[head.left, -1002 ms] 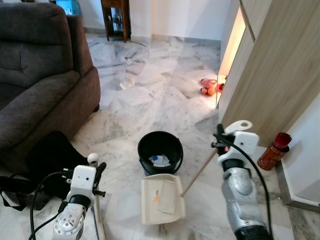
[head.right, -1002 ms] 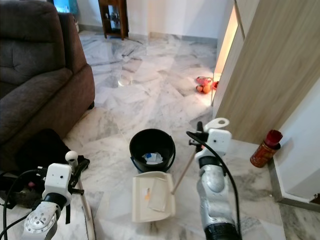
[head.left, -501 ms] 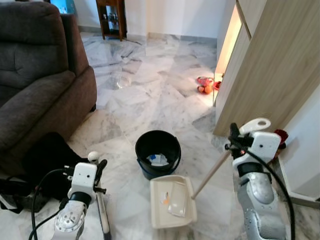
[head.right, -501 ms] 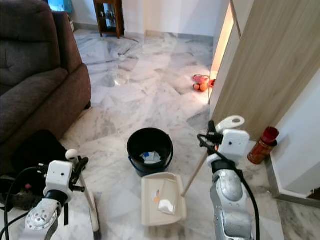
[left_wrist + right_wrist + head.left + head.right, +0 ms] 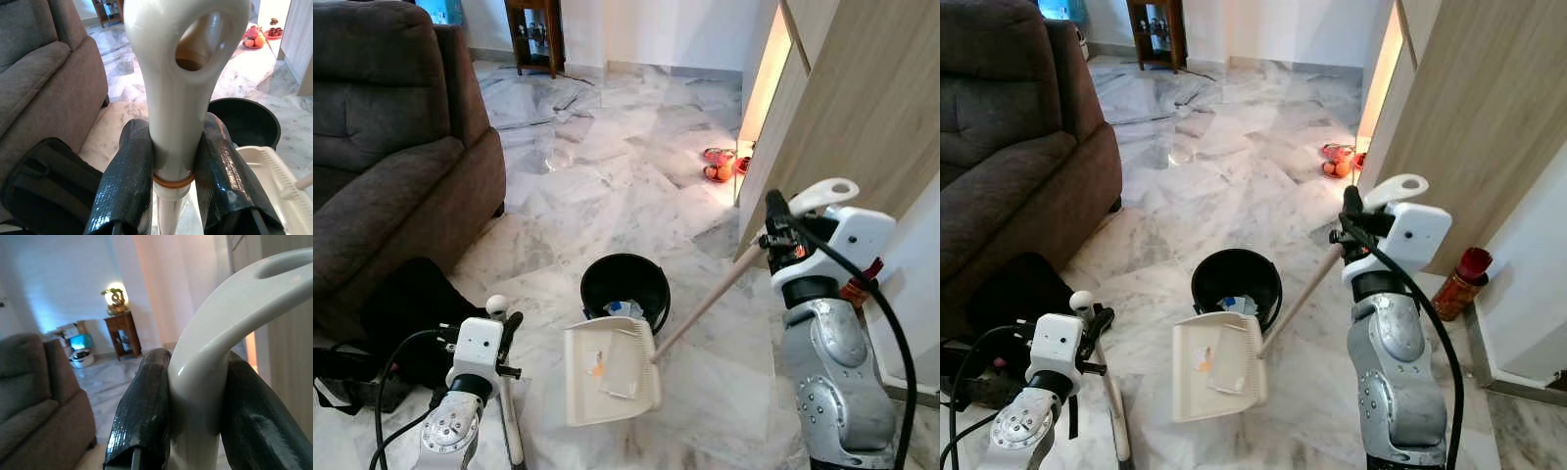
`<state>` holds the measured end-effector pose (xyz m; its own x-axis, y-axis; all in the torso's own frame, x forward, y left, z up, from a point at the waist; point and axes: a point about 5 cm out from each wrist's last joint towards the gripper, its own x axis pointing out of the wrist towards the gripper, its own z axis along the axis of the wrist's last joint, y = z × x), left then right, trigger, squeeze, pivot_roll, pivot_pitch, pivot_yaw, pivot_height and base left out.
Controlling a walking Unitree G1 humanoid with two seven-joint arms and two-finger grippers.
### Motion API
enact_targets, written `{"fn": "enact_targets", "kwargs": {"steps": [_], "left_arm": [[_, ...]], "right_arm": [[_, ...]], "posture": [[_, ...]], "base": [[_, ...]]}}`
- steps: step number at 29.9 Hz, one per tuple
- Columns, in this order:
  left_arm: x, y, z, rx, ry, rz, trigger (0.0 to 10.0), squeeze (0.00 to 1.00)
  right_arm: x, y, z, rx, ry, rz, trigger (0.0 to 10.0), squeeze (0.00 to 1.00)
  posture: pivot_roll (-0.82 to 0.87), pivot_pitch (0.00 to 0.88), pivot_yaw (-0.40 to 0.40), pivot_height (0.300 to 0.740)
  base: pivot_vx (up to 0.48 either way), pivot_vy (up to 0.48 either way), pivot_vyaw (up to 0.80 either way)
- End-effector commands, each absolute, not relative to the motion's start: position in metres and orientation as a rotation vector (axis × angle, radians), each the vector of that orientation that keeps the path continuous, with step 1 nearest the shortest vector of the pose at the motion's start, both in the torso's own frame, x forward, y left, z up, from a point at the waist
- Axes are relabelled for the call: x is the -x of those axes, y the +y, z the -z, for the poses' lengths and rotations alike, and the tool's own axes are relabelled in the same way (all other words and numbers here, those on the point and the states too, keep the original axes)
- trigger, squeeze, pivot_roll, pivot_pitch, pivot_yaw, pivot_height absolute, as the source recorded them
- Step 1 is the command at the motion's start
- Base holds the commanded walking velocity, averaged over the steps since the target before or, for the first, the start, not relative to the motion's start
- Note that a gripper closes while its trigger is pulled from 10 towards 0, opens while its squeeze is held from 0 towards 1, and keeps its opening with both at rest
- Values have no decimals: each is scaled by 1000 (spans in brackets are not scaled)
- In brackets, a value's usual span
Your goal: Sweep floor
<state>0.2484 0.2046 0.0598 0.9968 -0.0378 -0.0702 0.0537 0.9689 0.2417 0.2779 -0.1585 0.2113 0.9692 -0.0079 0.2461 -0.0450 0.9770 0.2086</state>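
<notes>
1. The right hand point(image 5: 195, 396) is gripping the white handle end of the dustpan point(image 5: 610, 375), holding it on the right.
2. The dustpan is sitting just near of the black bucket point(image 5: 626, 287), holding scraps.
3. The left hand point(image 5: 168, 181) is clamping the broom point(image 5: 508, 411) handle at near left, beside the sofa point(image 5: 391, 166).

One black bucket point(image 5: 625, 284), one cream dustpan point(image 5: 607, 372), one broom point(image 5: 183, 93). One sofa point(image 5: 382, 166), one red bottle point(image 5: 1457, 284), too.
</notes>
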Motion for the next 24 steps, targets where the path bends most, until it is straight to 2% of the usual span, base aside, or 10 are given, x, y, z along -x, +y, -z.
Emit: {"fn": "enact_targets", "kwargs": {"steps": [1, 7, 24], "left_arm": [[-252, 206, -66, -260, 29, 48, 10000, 0], [-253, 204, -66, -255, 26, 47, 10000, 0], [-244, 205, -66, -260, 8, 27, 10000, 0]], "right_arm": [[-272, -155, -242, -233, -370, -53, 10000, 0], [-277, -155, -259, -262, -432, -40, 10000, 0], [-284, -150, -251, -344, -486, 21, 10000, 0]], "posture": [[190, 50, 10, 740], [186, 51, 10, 740], [207, 43, 5, 740]], "base": [[0, 0, 0], [0, 0, 0], [0, 0, 0]]}}
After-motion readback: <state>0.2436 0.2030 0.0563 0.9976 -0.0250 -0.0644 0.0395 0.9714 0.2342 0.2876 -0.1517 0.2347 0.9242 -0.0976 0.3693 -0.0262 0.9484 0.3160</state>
